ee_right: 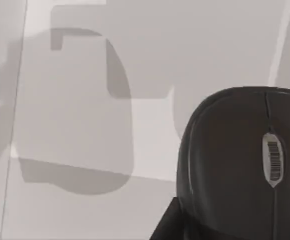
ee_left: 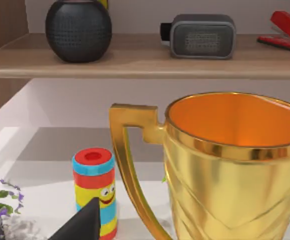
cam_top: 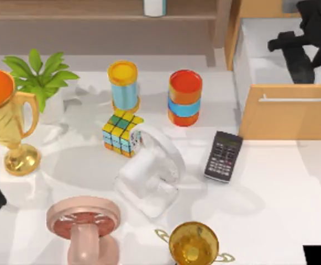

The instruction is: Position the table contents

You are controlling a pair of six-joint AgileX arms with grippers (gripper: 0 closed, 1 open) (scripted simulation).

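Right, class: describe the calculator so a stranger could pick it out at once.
Start at the light-wood drawer unit on the white table's right side. Just in front of its left corner lies the calculator, flat and slightly angled. It is the one dark, slim, keyed slab among colourful neighbours.

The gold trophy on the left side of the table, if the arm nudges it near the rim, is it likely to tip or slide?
The gold trophy would probably tip rather than slide: its wide cup sits high on a thin stem over a smaller round base. Its glossy surface looks slippery, so the handle may offer a surer hold. It looks rigid.
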